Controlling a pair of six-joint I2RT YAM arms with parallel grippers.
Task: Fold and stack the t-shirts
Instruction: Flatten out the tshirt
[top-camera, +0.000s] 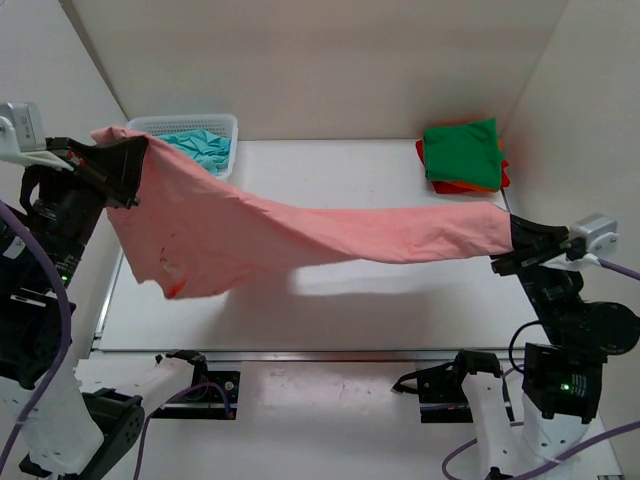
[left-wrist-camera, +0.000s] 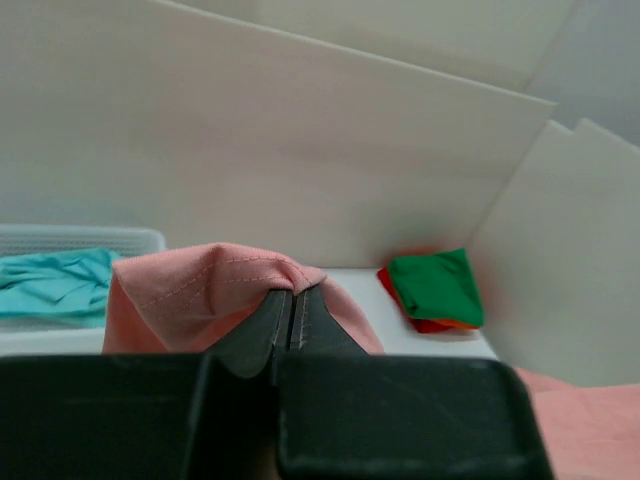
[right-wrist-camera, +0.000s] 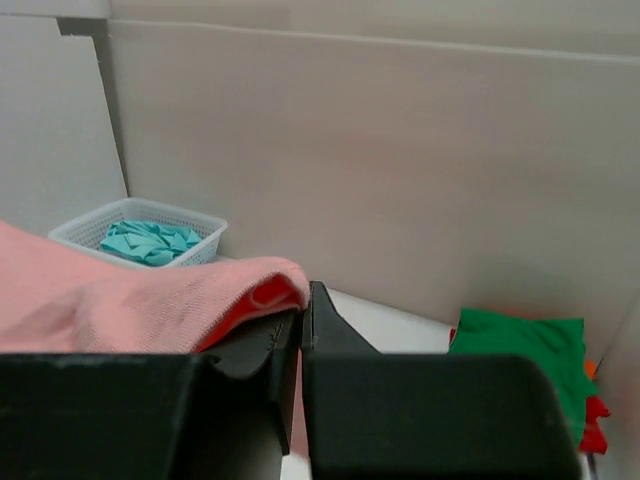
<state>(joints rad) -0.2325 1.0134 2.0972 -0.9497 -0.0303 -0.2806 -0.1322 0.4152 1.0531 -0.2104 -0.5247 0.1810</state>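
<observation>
The salmon pink t-shirt (top-camera: 300, 235) hangs stretched in the air across the table between both grippers. My left gripper (top-camera: 135, 160) is shut on its left end, high at the far left; the cloth (left-wrist-camera: 200, 290) bunches over the closed jaws in the left wrist view. My right gripper (top-camera: 515, 238) is shut on its right end, lower at the right; the cloth (right-wrist-camera: 120, 300) drapes left of the jaws. A folded stack with the green t-shirt (top-camera: 460, 152) on top of red and orange lies at the back right. The teal t-shirt (top-camera: 198, 148) lies crumpled in the basket.
The white mesh basket (top-camera: 222, 125) stands at the back left corner against the wall. White walls enclose the table on three sides. The folded stack also shows in the left wrist view (left-wrist-camera: 437, 287) and the right wrist view (right-wrist-camera: 525, 355).
</observation>
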